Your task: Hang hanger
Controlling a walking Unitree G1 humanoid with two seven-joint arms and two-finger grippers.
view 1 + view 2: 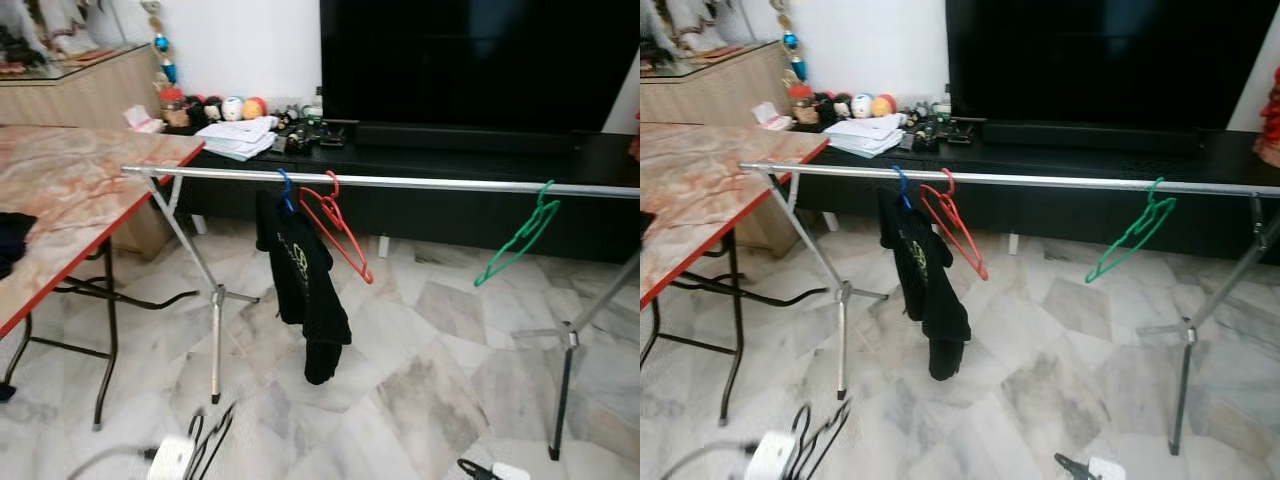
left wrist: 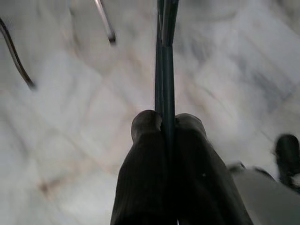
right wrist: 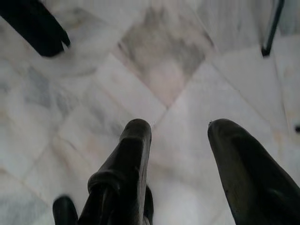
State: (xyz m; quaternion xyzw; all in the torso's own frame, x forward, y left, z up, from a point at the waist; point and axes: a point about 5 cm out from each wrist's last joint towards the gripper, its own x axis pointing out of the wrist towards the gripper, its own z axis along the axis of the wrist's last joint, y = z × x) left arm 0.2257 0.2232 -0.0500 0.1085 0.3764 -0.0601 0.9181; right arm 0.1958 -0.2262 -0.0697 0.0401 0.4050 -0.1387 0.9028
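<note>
Gripping a dark hanger (image 2: 165, 70) at seven o'clock, the left hand (image 2: 161, 123) is clamped; the right hand (image 3: 180, 129) gapes wide over the floor (image 3: 159, 70).

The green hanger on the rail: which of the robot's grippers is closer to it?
Right. The right gripper hangs low, almost below the green hanger; the left gripper is low too, far to its left.

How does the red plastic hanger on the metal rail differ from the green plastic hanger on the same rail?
The red plastic hanger hangs toward the robot's left, next to a blue hanger carrying a black garment; the green plastic hanger hangs alone toward the right. The red one's long bar slopes down to the right, the green one's down to the left. Both are empty, tilted, and hooked over the silver metal rail.
</note>
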